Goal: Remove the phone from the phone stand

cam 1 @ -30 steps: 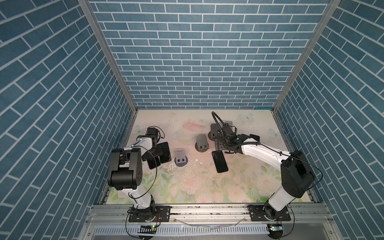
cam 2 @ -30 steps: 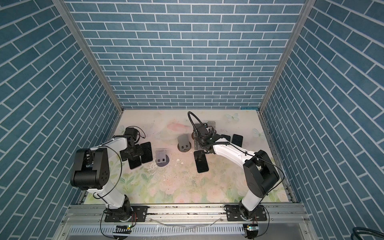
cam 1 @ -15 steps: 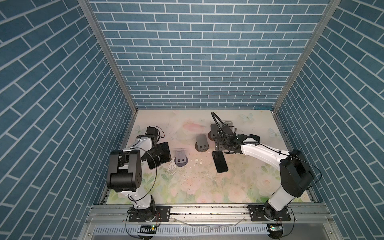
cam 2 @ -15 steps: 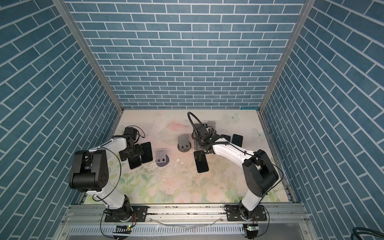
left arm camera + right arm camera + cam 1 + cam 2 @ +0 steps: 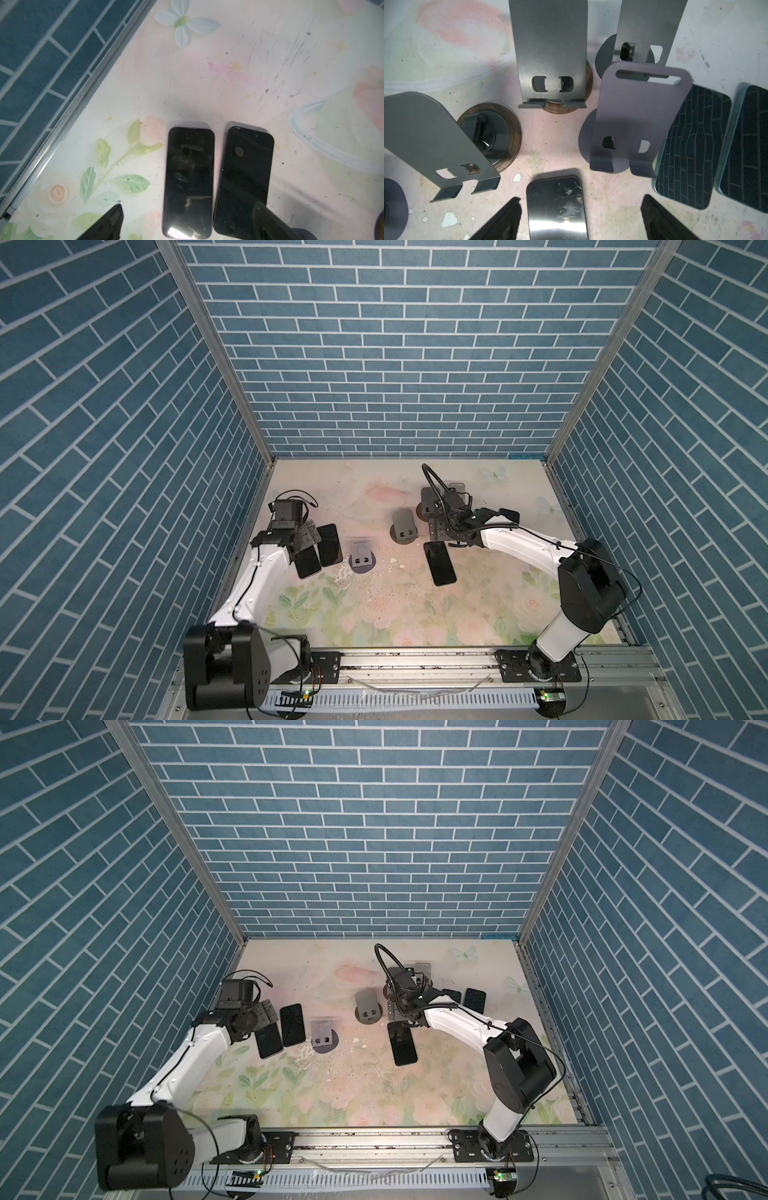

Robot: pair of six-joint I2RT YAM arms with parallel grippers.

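Note:
Two dark phones lie flat side by side on the floral table at the left, one (image 5: 189, 182) (image 5: 308, 564) and its neighbour (image 5: 245, 176) (image 5: 329, 544). My left gripper (image 5: 189, 208) (image 5: 307, 533) hovers open over them, the first phone between its fingers, touching neither. A third phone (image 5: 556, 207) (image 5: 439, 568) lies flat at centre right, under my open right gripper (image 5: 581, 200) (image 5: 440, 531). Several grey phone stands are upright, among them one (image 5: 550, 62), a lilac one (image 5: 633, 124) and one (image 5: 404, 524). Every stand in view holds nothing.
Another stand (image 5: 360, 553) is between the two arms. Two more phones (image 5: 691, 145) (image 5: 747, 149) lie flat beside the lilac stand. The left wall rail (image 5: 62, 116) runs close to the left phones. White flecks dot the table (image 5: 374, 614).
My left gripper's fingers have spread wide, and the phone between them now lies free on the table. The right arm has not moved.

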